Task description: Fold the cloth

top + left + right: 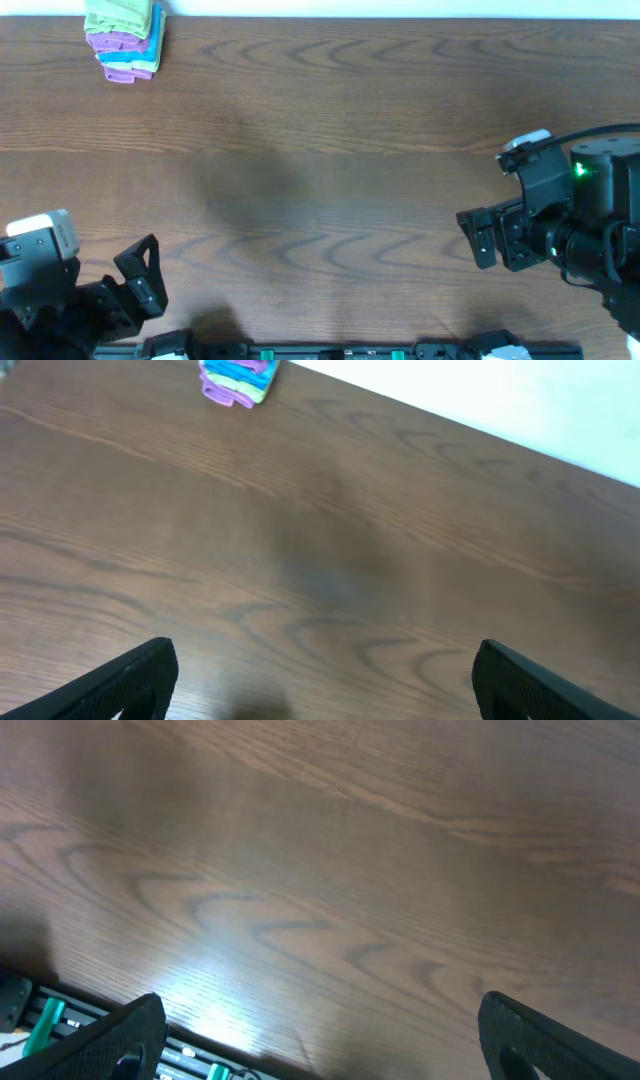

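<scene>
FAR CORNER, IDLE ARMS: The left arm (50, 285) and right arm (590, 215) sit at the near side of the counter (330, 150), both sets of jaws spread wide and holding nothing. The cloth (115, 14) lies bunched atop a pile in the far left corner (purple cloth (110, 42) and blue cloth (153, 40) beneath). A careless pinch there could drag the neighbours along, or nudge the pile over the edge. No readable writing shows.
</scene>
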Tool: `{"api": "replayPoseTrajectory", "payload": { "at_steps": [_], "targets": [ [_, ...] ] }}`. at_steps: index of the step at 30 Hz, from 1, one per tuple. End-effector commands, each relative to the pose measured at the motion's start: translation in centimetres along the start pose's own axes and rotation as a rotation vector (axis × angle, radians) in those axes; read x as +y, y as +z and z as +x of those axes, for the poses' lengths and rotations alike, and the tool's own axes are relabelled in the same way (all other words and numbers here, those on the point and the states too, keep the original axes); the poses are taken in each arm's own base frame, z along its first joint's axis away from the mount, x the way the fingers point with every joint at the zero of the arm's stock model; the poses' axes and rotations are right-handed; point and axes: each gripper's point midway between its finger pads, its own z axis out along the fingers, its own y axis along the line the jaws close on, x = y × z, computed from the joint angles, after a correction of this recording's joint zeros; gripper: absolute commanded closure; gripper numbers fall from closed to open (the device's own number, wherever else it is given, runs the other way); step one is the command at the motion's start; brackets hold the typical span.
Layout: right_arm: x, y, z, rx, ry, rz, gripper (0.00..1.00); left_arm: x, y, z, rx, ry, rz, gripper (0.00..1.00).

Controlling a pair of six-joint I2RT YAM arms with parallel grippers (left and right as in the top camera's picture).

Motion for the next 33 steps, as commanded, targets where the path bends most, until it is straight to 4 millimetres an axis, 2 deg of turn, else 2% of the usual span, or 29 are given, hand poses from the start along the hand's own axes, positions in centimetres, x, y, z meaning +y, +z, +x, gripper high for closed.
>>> {"api": "replayPoseTrajectory", "payload": {
  "at_steps": [1,5,13,24,27,29,33],
  "targets": [
    [0.1,0.0,0.0,0.002,0.007,0.003,0.01,0.0,-0.2,-0.2,-0.064,0.089,0.01,0.05],
    [0.1,0.0,0.1,0.002,0.007,0.003,0.01,-0.7,1.4,-0.6,-0.18,0.194,0.072,0.05],
    [0.1,0.0,0.1,0.002,0.007,0.003,0.01,-0.7,9.3,2.7,-0.289,0.23,0.174,0.05],
    [0.1,0.0,0.1,0.002,0.007,0.003,0.01,1.1,18.1,8.2,-0.394,0.219,0.194,0.05],
    [0.1,0.0,0.0,0.002,0.007,0.003,0.01,2.3,20.0,9.1,-0.414,0.13,0.161,0.05],
    [0.1,0.0,0.1,0.002,0.007,0.003,0.01,3.3,21.0,9.7,-0.416,0.066,0.129,0.05],
    [0.1,0.0,0.1,0.002,0.007,0.003,0.01,4.2,22.3,11.0,-0.405,0.053,0.091,0.05]
  ]
}}
